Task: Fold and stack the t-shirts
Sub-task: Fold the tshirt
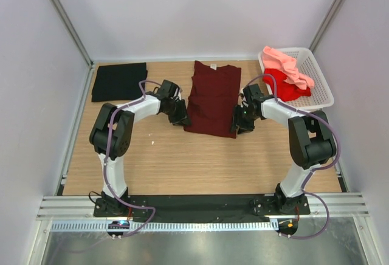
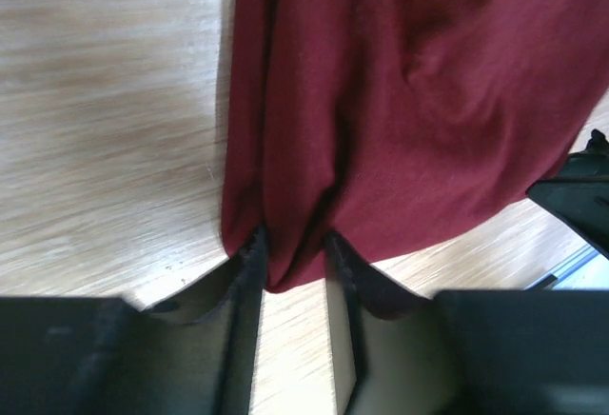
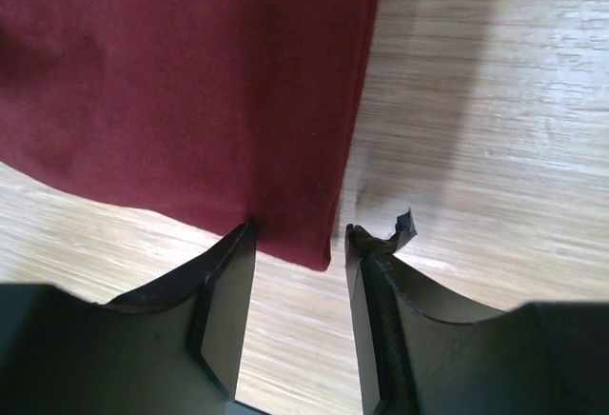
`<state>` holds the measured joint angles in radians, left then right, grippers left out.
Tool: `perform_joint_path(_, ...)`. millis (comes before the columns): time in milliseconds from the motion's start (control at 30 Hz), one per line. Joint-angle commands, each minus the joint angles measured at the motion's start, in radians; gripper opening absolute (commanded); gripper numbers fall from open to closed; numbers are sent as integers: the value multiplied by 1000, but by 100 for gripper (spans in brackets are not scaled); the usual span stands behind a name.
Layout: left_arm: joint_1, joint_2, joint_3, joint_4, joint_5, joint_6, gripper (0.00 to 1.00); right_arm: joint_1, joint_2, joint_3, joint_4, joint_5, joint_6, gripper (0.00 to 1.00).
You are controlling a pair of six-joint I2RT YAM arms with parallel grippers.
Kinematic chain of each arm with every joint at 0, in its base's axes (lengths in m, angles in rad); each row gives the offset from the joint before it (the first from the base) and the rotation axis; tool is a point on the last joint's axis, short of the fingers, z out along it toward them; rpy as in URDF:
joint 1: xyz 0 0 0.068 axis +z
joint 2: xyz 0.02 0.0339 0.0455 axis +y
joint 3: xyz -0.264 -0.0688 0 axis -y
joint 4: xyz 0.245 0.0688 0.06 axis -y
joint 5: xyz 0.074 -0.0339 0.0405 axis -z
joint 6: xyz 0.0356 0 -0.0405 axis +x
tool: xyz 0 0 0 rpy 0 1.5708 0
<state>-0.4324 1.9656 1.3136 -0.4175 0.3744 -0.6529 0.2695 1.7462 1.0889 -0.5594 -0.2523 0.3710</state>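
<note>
Left gripper (image 2: 293,246) pinches maroon t-shirt (image 2: 409,101) hem; right gripper (image 3: 301,234) open astride its corner

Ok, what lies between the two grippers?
The maroon t-shirt, its near hem running from the left gripper to the right gripper, in the top view.

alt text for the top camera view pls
Two robot arms reach over a wooden table, the left gripper and right gripper at the near corners of a maroon t-shirt. A folded black t-shirt lies far left; a white basket far right holds a red t-shirt and a pink t-shirt.
</note>
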Motion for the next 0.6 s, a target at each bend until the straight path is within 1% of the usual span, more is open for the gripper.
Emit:
perform_joint_path(0, -14, 9, -23, 40, 34, -4, 28, 5, 7, -20, 67, -28, -23, 48)
perform_joint_path(33, -12, 4, -30, 40, 35, -8, 24, 5, 7, -24, 70, -27, -23, 47)
perform_joint_path(67, -14, -2, -45, 42, 35, -13, 17, 4, 6, -33, 72, -24, -21, 45)
perform_joint_path(100, -16, -7, -53, 43, 37, -22, 14, 4, 4, -40, 73, -21, -20, 41)
perform_joint_path(133, -19, -11, -60, 46, 41, -27, 7, 4, 4, -47, 75, -16, -20, 38)
perform_joint_path(167, -22, -22, -74, 49, 43, -31, 5, 5, 3, -52, 73, -9, -20, 33)
perform_joint_path(200, -22, -27, -80, 51, 46, -37, 3, 4, -1, -55, 70, 2, -20, 24)
perform_joint_path(233, -28, -31, -86, 51, 47, -54, 0, 5, -7, -58, 49, 36, -18, 20)
perform_joint_path(300, -29, -51, -112, 51, 50, -76, 0, 5, -19, -70, 21, 77, -17, 12)
perform_joint_path(400, -43, -89, -158, 36, 31, -123, 0, 5, -71, -107, -16, 116, 0, 7)
perform_joint_path(467, -51, -111, -178, 10, 5, -155, 1, 4, -118, -142, -33, 122, 14, 7)
perform_joint_path(500, -52, -137, -201, 3, 4, -168, 4, 4, -134, -155, -39, 122, 16, 8)
perform_joint_path(533, -54, -149, -212, 0, 1, -194, 16, 4, -149, -168, -46, 133, 17, 9)
perform_joint_path(567, -54, -166, -217, -10, -3, -203, 23, 5, -175, -172, -56, 137, 17, 12)
